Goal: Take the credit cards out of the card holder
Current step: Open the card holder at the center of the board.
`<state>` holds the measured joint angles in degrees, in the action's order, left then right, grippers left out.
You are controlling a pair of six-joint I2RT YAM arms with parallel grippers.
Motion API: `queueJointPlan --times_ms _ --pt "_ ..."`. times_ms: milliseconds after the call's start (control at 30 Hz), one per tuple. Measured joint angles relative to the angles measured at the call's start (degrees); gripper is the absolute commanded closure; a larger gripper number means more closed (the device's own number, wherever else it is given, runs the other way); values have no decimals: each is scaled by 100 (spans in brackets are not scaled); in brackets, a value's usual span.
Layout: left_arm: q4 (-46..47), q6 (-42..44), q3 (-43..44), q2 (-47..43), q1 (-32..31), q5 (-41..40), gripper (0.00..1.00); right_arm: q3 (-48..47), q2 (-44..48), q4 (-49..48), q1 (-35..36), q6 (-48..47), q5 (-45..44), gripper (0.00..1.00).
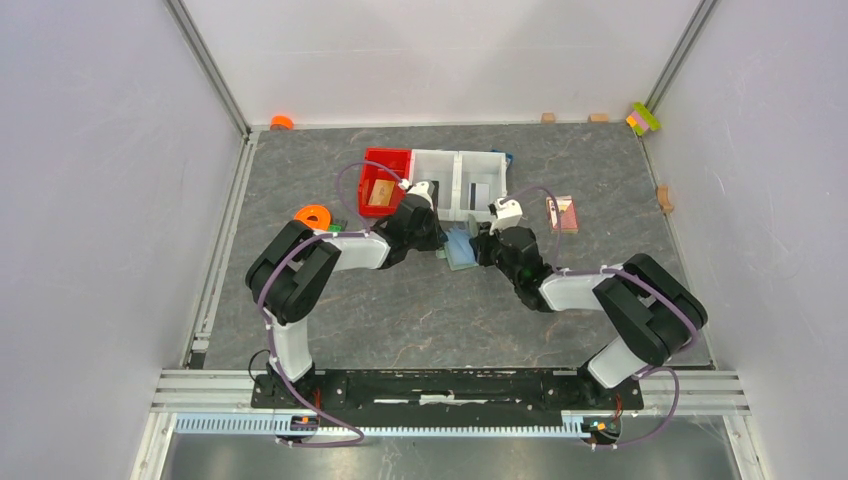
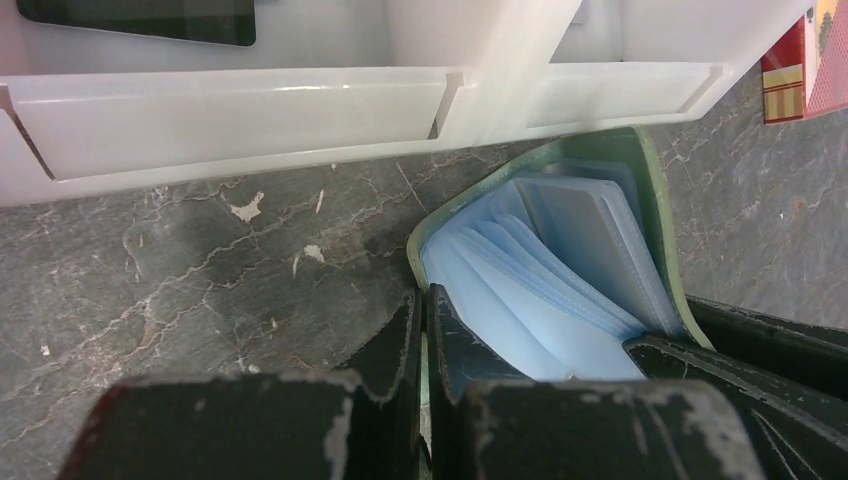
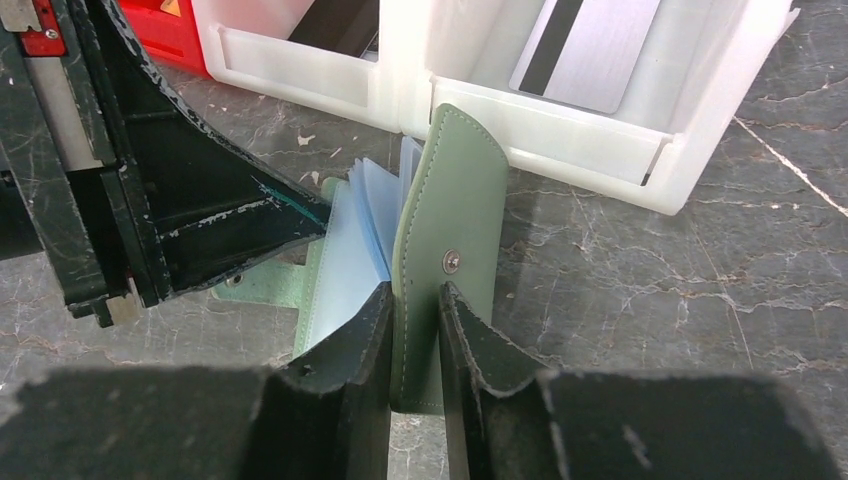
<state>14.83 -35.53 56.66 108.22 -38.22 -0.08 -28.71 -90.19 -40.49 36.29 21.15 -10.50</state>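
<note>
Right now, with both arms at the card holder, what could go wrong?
1. The right jaws pinch only the near edge of the green cover of the card holder; it may slip free.
2. The holder sits close to the white bin, so a pulled card could catch its wall.

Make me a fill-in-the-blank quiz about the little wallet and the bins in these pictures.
1. The card holder cover with the snap is pinched by the ___ arm's fingers.
2. The sleeves inside it are pale ___.
3. The grey striped card lies in a bin coloured ___.
4. From above, the leftmost bin is ___.
Missing words: right, blue, white, red.
</note>
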Motion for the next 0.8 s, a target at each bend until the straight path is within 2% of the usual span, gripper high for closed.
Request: queueJointPlan --times_ms 167,267,367,533,667,800 --pt "4 2 0 0 0 22 83 -129 -72 140 4 2 -7 77" --pt "11 2 0 0 0 55 68 -151 -83 160 4 7 -7 82" --pt "136 -11 -61 -7 0 72 61 -144 -83 127 -9 20 -17 86" --pt "485 -50 -396 -76 0 68 54 -35 -48 7 -15 68 -22 87" --pt "852 -166 -789 -308 15 68 36 68 -13 -59 -13 142 -4 89" --pt "1335 -286 -1207 -546 31 85 26 79 -13 -79 -13 175 7 90"
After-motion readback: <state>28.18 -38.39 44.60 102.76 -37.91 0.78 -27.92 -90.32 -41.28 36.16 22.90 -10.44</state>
